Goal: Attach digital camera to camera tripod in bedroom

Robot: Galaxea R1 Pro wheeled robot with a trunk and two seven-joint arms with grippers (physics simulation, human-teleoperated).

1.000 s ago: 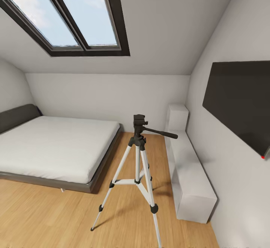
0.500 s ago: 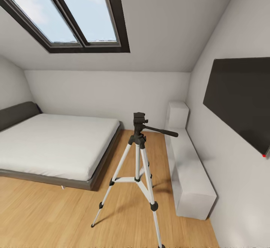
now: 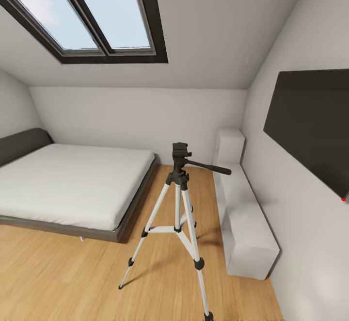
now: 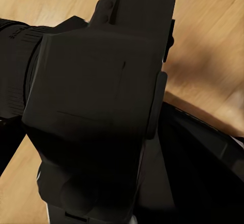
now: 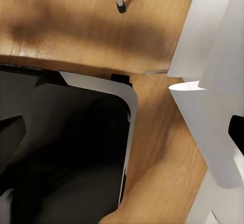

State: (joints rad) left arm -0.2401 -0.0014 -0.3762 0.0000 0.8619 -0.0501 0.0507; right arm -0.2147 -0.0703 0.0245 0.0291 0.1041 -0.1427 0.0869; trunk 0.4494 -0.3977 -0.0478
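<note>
Camera tripod point(image 3: 178, 200) upright beside bed point(image 3: 68, 185), seemingly camera-less.

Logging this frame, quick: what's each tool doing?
Left tool: shut on the digital camera.
Right tool: cannot be told.

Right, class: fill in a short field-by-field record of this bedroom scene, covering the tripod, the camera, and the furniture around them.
room: attic bedroom, wooden floor
camera tripod: upright on floor, head bare, pan handle toward the TV wall
digital camera: close before left wrist camera, red button showing; grip not clear
bed: left of tripod
skylight: in sloped ceiling
wall TV: right wall
white bench: along right wall
</note>
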